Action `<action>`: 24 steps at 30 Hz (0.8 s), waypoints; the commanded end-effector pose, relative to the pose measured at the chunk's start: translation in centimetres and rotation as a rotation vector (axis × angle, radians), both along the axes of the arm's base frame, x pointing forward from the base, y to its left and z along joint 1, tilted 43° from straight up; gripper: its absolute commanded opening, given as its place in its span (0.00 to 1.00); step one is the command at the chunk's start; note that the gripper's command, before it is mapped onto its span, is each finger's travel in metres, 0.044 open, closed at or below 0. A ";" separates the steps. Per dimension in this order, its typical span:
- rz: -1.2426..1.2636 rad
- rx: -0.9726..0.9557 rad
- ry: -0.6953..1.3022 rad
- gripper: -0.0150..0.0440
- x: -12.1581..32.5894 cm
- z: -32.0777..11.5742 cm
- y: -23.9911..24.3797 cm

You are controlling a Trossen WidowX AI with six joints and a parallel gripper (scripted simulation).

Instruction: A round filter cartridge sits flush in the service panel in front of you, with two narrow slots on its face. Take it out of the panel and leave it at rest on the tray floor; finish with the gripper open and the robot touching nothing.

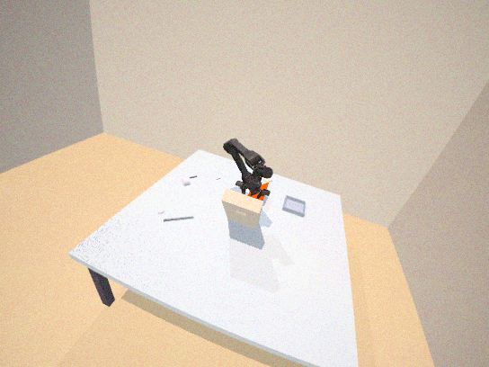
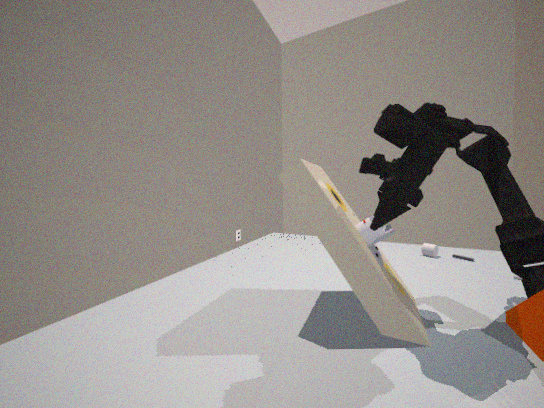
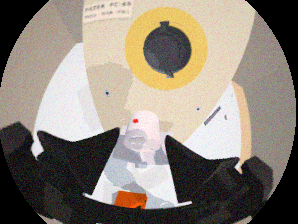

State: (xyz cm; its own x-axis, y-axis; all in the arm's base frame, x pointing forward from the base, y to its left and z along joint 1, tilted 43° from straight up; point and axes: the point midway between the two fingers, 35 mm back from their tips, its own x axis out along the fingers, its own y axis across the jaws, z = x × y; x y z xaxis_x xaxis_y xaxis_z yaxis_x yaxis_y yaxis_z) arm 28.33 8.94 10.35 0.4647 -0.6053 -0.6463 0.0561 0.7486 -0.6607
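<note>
A black robot arm (image 1: pixel 244 152) (image 2: pixel 415 160) bends down over the tilted, cream-colored service panel (image 1: pixel 243 203) (image 2: pixel 350 250) (image 3: pixel 107 42), its jaws parted well over halfway and gripping nothing. Their dark fingertips flank, in the wrist camera's view, a pale cylindrical piece (image 2: pixel 369 232) (image 3: pixel 145 125) marked with a red dot, apparently the filter cartridge. The piece juts from the sloping face below a yellow ring (image 2: pixel 331 190) (image 3: pixel 135 49), close to the jaws; whether they touch it, or how it is supported, cannot be told. The ring frames a dark round recess (image 3: pixel 167 49) with notches at its upper and lower edges, beneath a printed label (image 3: pixel 108 11) that is only partly legible.

The shallow gray tray (image 1: pixel 294 206) lies on the white counter (image 1: pixel 193 270) (image 2: pixel 125 370) (image 3: pixel 55 105) to one side of the panel, with the pale piece outside it. An orange block (image 1: pixel 257 195) (image 2: pixel 527 322) (image 3: pixel 131 199) appears on the arm's side of the panel. Across the counter, a small white cylinder (image 1: pixel 186 181) (image 2: pixel 429 250) lies near a short dark bar (image 1: pixel 193 177) (image 2: pixel 463 258), while a longer gray rod (image 1: pixel 178 219) (image 3: pixel 212 116) rests well apart from the tray.
</note>
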 end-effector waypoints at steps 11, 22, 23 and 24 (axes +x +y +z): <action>-0.001 -0.001 0.000 0.58 0.1 -0.1 -0.2; -0.001 -0.001 0.001 0.25 1.3 1.0 0.8; -0.001 -0.001 0.001 0.25 1.5 1.2 0.9; -0.001 -0.001 0.001 0.25 1.6 1.3 1.0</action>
State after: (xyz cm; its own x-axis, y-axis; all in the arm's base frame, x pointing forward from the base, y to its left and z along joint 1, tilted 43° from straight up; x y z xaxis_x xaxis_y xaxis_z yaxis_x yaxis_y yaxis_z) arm 29.18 9.44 10.93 0.4539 -0.6102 -0.6494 0.0472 0.7442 -0.6662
